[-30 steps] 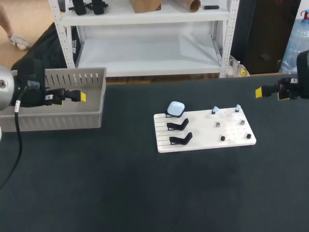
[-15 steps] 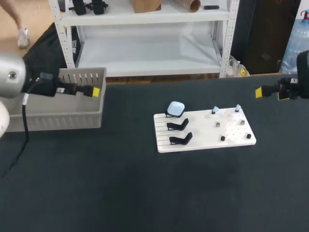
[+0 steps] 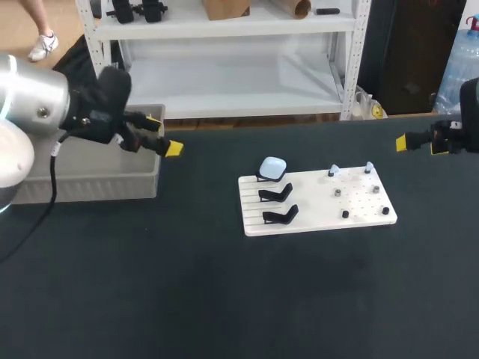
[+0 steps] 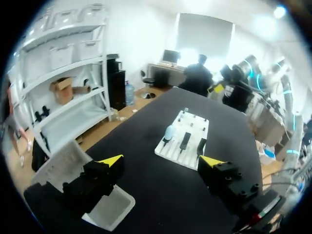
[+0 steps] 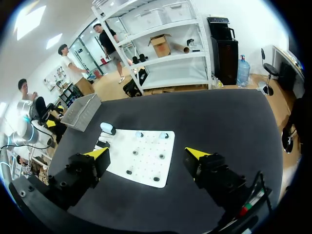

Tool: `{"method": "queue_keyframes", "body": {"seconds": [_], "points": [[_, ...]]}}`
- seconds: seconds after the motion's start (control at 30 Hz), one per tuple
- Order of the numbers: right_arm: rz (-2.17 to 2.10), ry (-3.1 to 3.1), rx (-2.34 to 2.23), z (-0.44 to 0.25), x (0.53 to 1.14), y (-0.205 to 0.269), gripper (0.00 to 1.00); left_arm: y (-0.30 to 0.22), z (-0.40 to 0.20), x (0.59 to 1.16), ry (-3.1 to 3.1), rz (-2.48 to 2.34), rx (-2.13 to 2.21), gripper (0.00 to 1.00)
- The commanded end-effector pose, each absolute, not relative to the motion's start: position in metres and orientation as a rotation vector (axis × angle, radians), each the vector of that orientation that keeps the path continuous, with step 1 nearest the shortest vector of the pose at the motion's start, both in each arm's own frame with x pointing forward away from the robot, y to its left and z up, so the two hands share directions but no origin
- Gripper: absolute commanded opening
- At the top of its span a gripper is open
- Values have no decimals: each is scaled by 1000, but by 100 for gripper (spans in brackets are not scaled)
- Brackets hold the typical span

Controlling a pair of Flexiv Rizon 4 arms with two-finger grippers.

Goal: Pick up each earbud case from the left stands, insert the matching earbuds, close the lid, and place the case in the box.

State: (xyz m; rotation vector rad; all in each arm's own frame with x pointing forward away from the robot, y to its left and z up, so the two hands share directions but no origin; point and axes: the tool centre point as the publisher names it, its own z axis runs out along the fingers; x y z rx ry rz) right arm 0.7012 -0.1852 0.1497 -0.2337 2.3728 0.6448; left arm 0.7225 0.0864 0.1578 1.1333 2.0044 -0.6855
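Note:
A pale blue earbud case point(image 3: 272, 167) sits on the rearmost of three black stands at the left end of a white board point(image 3: 318, 202). The other two stands point(image 3: 277, 205) are empty. Two small pale earbuds point(image 3: 334, 170) stand on pegs at the board's far right part. My left gripper point(image 3: 163, 134) is open and empty above the right corner of the grey box point(image 3: 90, 176), well left of the board. In the left wrist view the gripper point(image 4: 161, 161) has the case point(image 4: 169, 131) ahead of it. My right gripper point(image 3: 414, 142) is open and empty, off the board's right; its own view shows the case point(image 5: 107, 128).
The grey slatted box stands at the table's back left. The board point(image 5: 141, 156) also carries a few small dark pegs point(image 3: 345, 214) toward its front right. Dark tabletop point(image 3: 224, 299) lies in front of the board.
My left arm has swung right, from over the box to just past its right corner, toward the board. The right arm has kept still.

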Motion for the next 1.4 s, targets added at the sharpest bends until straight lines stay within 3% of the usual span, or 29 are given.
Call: {"method": "queue_keyframes", "body": {"seconds": [0.03,1.1,1.23,1.33,1.4], "points": [[647,2373,-236,150,701,-186,100,76,147,730,1879,-828,1332,100],[647,2373,-236,150,701,-186,100,-25,69,759,1639,-886,1535,100],[647,2373,-236,150,701,-186,100,-29,61,762,1655,-908,1537,69],[647,2373,-236,150,701,-186,100,-32,56,763,1659,-916,1541,67],[647,2373,-236,150,701,-186,100,-35,54,766,1661,-920,1539,55]]}}
